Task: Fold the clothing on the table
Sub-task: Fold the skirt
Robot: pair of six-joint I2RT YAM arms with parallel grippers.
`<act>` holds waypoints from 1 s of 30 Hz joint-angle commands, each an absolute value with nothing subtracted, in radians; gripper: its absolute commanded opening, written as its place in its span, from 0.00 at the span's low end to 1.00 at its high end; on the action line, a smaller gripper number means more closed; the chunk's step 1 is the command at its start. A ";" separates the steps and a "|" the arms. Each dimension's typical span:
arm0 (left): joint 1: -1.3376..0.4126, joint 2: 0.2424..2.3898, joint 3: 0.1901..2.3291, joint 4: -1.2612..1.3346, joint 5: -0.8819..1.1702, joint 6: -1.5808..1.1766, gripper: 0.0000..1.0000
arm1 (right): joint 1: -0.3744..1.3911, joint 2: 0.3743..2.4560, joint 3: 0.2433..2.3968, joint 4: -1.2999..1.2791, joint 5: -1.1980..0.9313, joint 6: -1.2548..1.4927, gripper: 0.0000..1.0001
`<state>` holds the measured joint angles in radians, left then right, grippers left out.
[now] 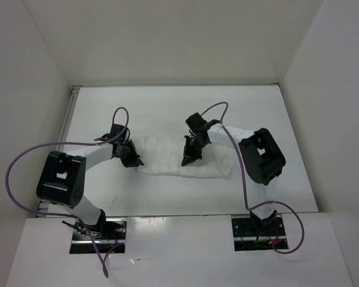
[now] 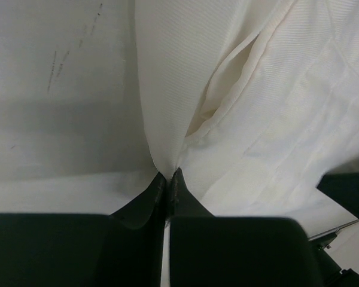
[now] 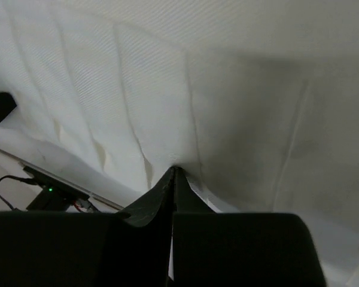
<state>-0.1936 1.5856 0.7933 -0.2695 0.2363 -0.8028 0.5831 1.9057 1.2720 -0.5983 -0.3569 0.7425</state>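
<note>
On the white bench the clothing runs left-right mid-frame, the left gripper clamped on its left end, the right gripper pinching its middle.

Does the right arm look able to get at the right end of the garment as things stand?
Probably not right away: the right gripper is shut on the middle of the garment. Once it lets go, that end lies bare close by.

Plain white walls behind and beside, a white ledge in front
</note>
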 commanded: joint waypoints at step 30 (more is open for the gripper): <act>-0.354 1.370 1.008 -0.316 0.394 -0.798 0.00 | 0.485 1.615 1.238 -0.762 -0.197 0.756 0.37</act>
<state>-0.3523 1.3602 1.0080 -0.3332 0.3893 -0.8120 0.5430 1.6951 1.2903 -0.6598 -0.2836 0.7433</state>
